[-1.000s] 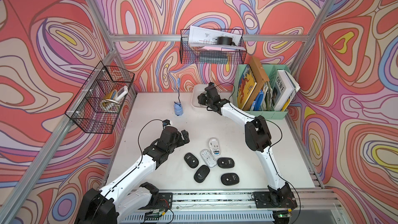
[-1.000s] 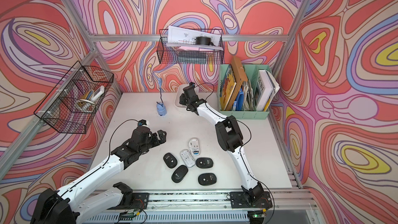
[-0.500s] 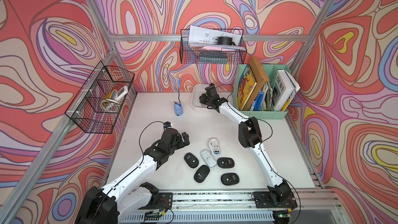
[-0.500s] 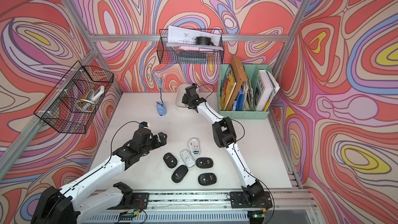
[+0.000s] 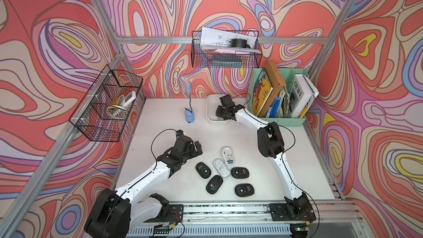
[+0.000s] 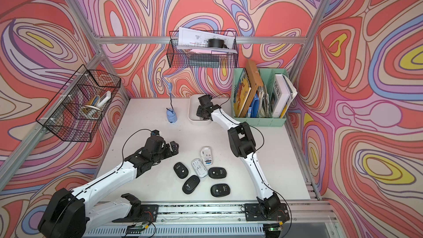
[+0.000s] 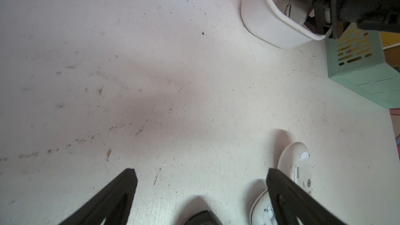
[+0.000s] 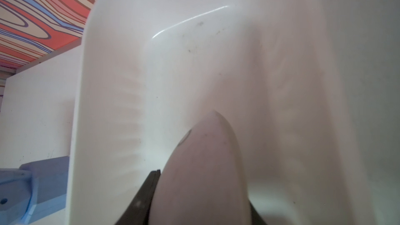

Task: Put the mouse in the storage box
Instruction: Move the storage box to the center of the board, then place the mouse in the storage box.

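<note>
We're seeing the right jaws pinching the mouse (image 8: pixel 201 169) inside the storage box (image 8: pixel 112 61) only in wrist views, both top views hiding the mouse; left jaws spread.

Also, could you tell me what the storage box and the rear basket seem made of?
The storage box looks like glossy white plastic: a highlight streaks its inner wall. The rear basket seems black metal wire, given its thin open grid.

Apparently seven mice (image 5: pixel 239 172), one storage box (image 5: pixel 209 108)
</note>
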Controlling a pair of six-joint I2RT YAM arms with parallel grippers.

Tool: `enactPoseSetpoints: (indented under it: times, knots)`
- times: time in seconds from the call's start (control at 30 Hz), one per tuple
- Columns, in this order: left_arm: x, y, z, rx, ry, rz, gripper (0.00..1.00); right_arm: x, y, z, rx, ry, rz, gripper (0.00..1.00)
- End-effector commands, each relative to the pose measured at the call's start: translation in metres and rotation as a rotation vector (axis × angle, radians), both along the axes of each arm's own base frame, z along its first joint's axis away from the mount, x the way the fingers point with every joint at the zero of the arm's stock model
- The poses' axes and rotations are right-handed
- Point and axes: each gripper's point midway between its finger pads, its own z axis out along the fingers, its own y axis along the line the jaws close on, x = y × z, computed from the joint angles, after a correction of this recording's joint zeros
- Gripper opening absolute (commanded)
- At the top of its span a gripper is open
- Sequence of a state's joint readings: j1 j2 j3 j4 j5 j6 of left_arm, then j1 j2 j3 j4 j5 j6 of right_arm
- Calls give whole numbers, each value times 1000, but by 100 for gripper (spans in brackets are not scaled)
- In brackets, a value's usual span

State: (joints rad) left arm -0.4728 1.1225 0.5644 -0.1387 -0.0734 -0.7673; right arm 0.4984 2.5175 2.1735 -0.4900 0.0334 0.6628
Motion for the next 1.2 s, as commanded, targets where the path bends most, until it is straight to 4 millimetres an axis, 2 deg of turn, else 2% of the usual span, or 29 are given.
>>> enactPoseSetpoints:
  times: [0.0, 0.07, 0.23, 0.5, 0.67, 0.93, 1.17]
  knots:
    - [7, -6, 11, -21, -34, -9, 99, -16, -6, 17, 21, 15, -6, 37]
    - [7, -6, 11, -19, -34, -10, 99, -21, -5, 22, 46, 0, 5, 38]
    - [5, -5, 10, -20, -34, -10, 99, -20, 1, 19, 72, 13, 17, 40]
    - [0, 1, 13, -11, -45, -2, 99, -12, 3, 16, 75, 23, -8, 63]
    - [-1, 3, 14, -4, -50, 2, 99, -10, 0, 20, 67, 20, -25, 62]
    - [-1, 2, 11, -5, -45, 2, 99, -20, -6, 13, 15, 41, -21, 63]
    - [0, 2, 9, -3, -40, 2, 99, -32, 4, 1, -40, 66, 22, 65]
